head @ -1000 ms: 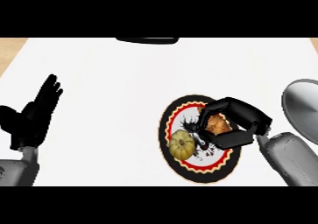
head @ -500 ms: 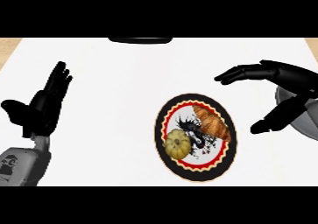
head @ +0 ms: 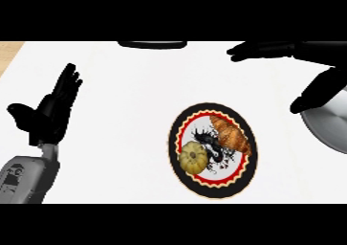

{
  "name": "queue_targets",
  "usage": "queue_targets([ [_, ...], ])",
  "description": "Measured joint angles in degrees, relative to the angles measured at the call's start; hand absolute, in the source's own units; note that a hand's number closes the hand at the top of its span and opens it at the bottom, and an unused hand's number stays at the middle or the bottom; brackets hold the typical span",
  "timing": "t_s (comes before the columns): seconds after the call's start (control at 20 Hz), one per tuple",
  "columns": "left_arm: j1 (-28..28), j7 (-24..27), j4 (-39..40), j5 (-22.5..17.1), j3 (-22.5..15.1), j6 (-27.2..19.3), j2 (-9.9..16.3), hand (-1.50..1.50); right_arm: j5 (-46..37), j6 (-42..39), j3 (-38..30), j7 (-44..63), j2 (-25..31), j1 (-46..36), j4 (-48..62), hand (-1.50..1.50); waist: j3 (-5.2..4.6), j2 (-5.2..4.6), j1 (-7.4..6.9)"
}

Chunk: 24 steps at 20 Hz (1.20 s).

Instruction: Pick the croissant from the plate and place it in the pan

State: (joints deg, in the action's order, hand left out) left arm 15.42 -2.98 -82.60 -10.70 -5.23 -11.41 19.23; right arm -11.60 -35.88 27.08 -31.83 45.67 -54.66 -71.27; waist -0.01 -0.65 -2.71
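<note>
A brown croissant lies on the right half of a black-rimmed plate with a red and white pattern. A yellow round pumpkin sits on the plate's lower left. The grey pan shows at the right edge, partly cut off. My right hand hovers open above the pan's upper part, up and to the right of the croissant, holding nothing. My left hand rests open at the left, fingers up.
A dark object lies at the counter's far edge, partly cut off. A strip of wooden surface shows at the upper left beyond the white counter.
My right hand was curled over the croissant on the plate, then opened and rose up and right. The croissant stays on the plate. The left hand shifted slightly upward.
</note>
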Motion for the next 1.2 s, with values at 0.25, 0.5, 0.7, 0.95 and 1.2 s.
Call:
queue_targets([
  [0.25,0.48,-0.32,0.87,0.15,1.05,0.35,-0.01,0.0,-3.24,1.05,2.34,-0.23,-3.32,-5.6,1.66,-1.5,-0.02,0.26,0.91],
  [0.5,-2.07,1.32,0.54,-0.13,2.37,1.53,0.34,0.0,-3.93,0.09,4.0,2.19,-7.7,-7.85,1.19,-1.5,-0.04,0.52,1.53],
  [0.7,-2.14,0.96,0.24,1.01,1.86,0.67,-0.53,0.0,-3.33,-1.81,6.68,4.16,-10.18,-7.29,-0.18,-1.5,-0.03,0.6,1.92],
  [0.95,-2.27,0.59,0.22,1.58,2.44,0.52,-0.77,0.0,-3.29,-2.84,8.96,6.23,-10.42,-3.47,-5.9,-1.5,-0.01,0.74,2.57],
  [1.2,-2.81,0.28,-0.63,2.12,3.02,0.84,-1.25,0.0,-5.78,-4.51,9.25,10.28,-10.41,0.33,-10.21,-1.5,0.0,0.74,2.65],
])
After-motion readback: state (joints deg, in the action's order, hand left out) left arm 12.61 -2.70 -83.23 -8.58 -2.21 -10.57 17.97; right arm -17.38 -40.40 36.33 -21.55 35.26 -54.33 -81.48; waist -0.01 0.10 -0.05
